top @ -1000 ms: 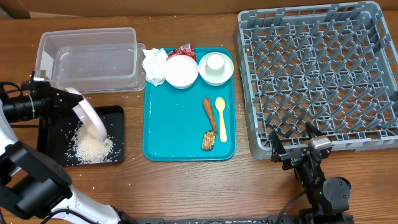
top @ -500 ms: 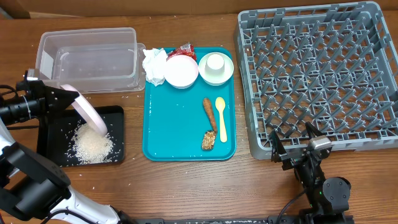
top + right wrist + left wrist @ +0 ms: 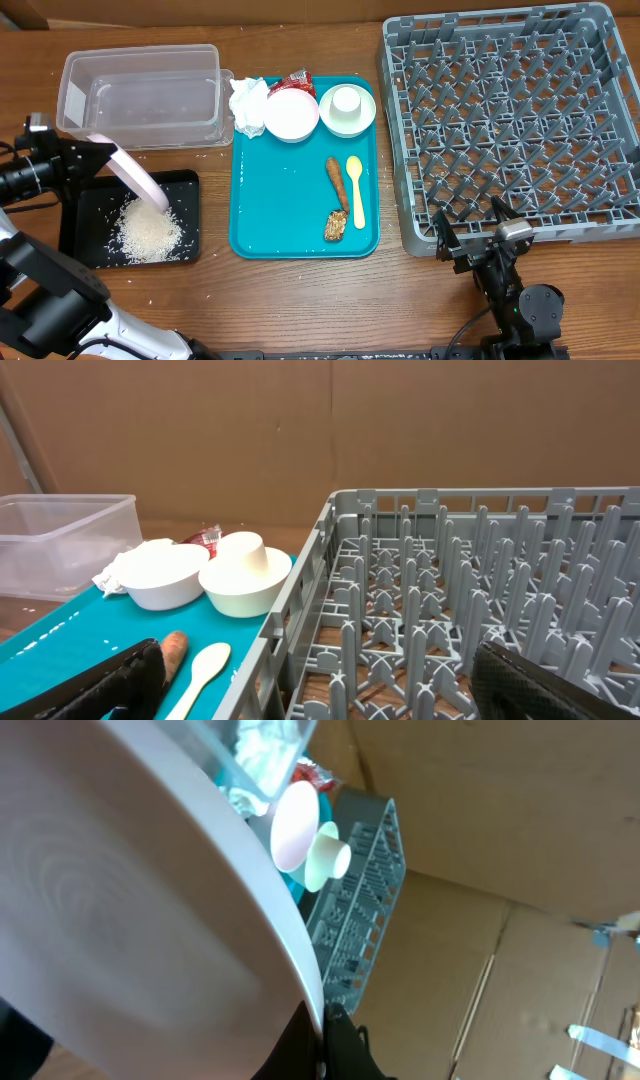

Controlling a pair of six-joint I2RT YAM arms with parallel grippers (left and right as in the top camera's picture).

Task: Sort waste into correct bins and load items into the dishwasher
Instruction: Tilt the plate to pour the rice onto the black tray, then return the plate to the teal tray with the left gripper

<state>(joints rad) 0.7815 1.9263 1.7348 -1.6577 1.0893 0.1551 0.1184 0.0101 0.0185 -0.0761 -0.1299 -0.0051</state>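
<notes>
My left gripper [image 3: 98, 157] is shut on the rim of the large white plate [image 3: 137, 180], holding it tilted steeply over the black tray [image 3: 88, 212]. A pile of white rice [image 3: 150, 232] lies in that tray. In the left wrist view the plate [image 3: 130, 920] fills the left half of the frame, with the jaws [image 3: 322, 1035] pinching its edge. On the teal tray [image 3: 290, 215] lie a napkin [image 3: 250, 100], a red wrapper [image 3: 297, 82], two bowls [image 3: 292, 113] [image 3: 350, 118], a cup [image 3: 346, 99], a yellow spoon [image 3: 356, 190] and brown scraps [image 3: 336, 180]. My right gripper [image 3: 320, 690] is open and empty at the grey rack's [image 3: 510, 120] front left corner.
The clear tub [image 3: 140, 95] stands behind the black tray, holding only a few grains. Loose rice grains lie on the wood around both bins. The right wrist view shows the rack's pegs [image 3: 450, 610] and the bowls [image 3: 160, 575] on the teal tray.
My left gripper has drawn back to the left with the plate, which stays tilted over the black tray. The right arm has not moved.
</notes>
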